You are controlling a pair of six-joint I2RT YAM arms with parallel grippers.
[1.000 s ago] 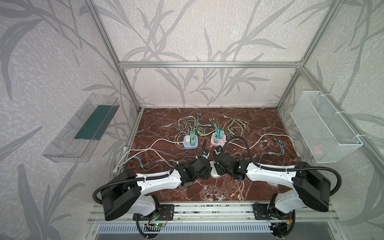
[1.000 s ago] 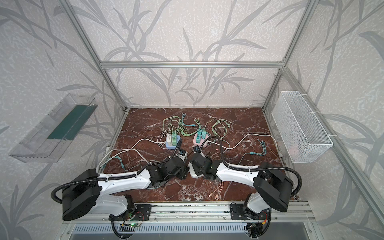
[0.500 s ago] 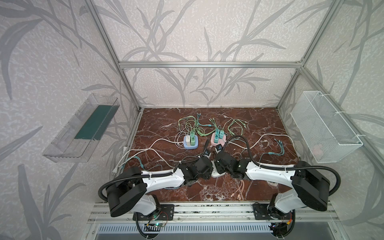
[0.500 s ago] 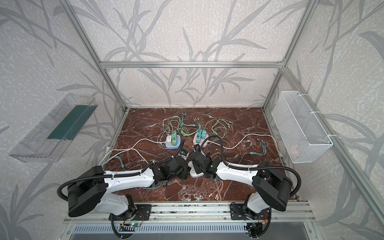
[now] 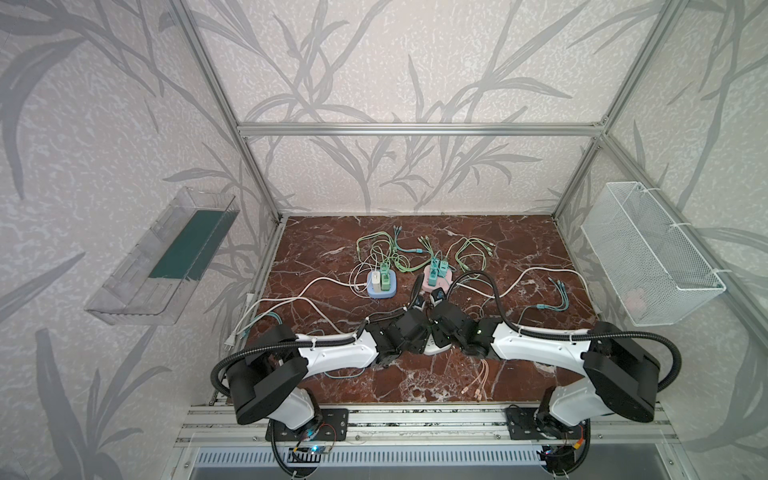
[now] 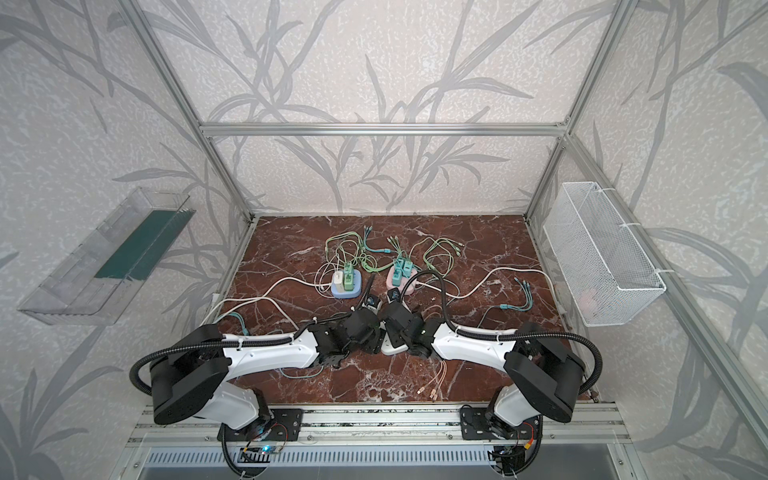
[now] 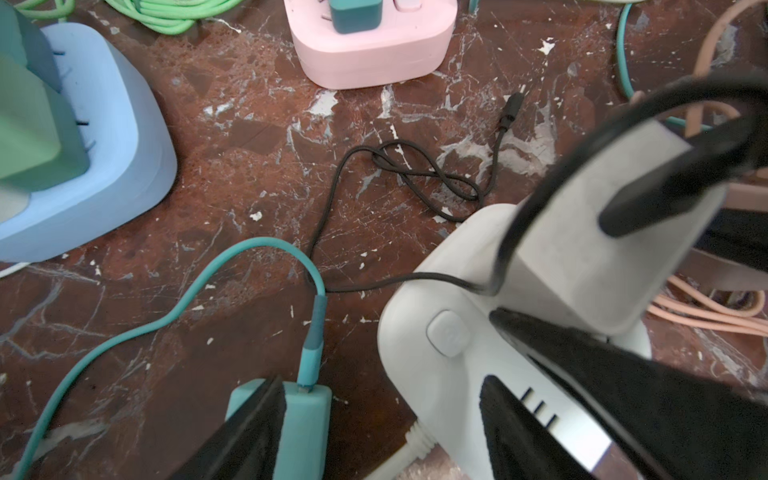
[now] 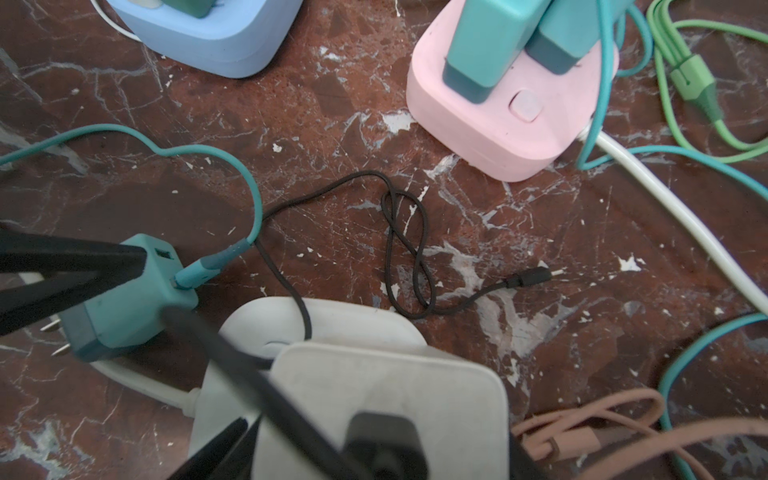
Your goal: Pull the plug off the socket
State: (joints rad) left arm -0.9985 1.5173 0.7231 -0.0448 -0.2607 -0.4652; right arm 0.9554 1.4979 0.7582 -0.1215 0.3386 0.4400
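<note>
Your right gripper [image 8: 374, 440] is closed on the white plug [image 8: 395, 386], a boxy, matte block with rounded corners. Its black fingers [image 8: 220, 453] lie flat against the plug's flanks. The plug stands upright in the white socket [image 7: 436, 374], a smooth rounded cube with an oval button.

Your left gripper [image 7: 380, 386] stands wide. Only one finger [image 7: 249, 436] touches the teal plug [image 7: 305, 424]; the other hangs over the socket's slotted top. That teal plug is out of the socket and lies tilted just beside it, two bare metal prongs showing (clearest in the right wrist view). A rubbery teal cable [image 7: 166, 320] curves off its end.

A thin braided black cable [image 8: 407, 249] twists into a figure-eight on the surface [image 8: 291, 137], which is glossy red-brown marble veined with white. Beyond it sit a pink socket block [image 8: 498, 124] carrying teal adapters [image 8: 490, 45] and a pale blue socket block [image 8: 216, 41]. Peach cords [image 8: 602, 419] coil beside the white socket.

In both top views a white wire-mesh basket [image 5: 648, 257] hangs on the right wall and a clear plastic tray [image 5: 162, 257] on the left.
</note>
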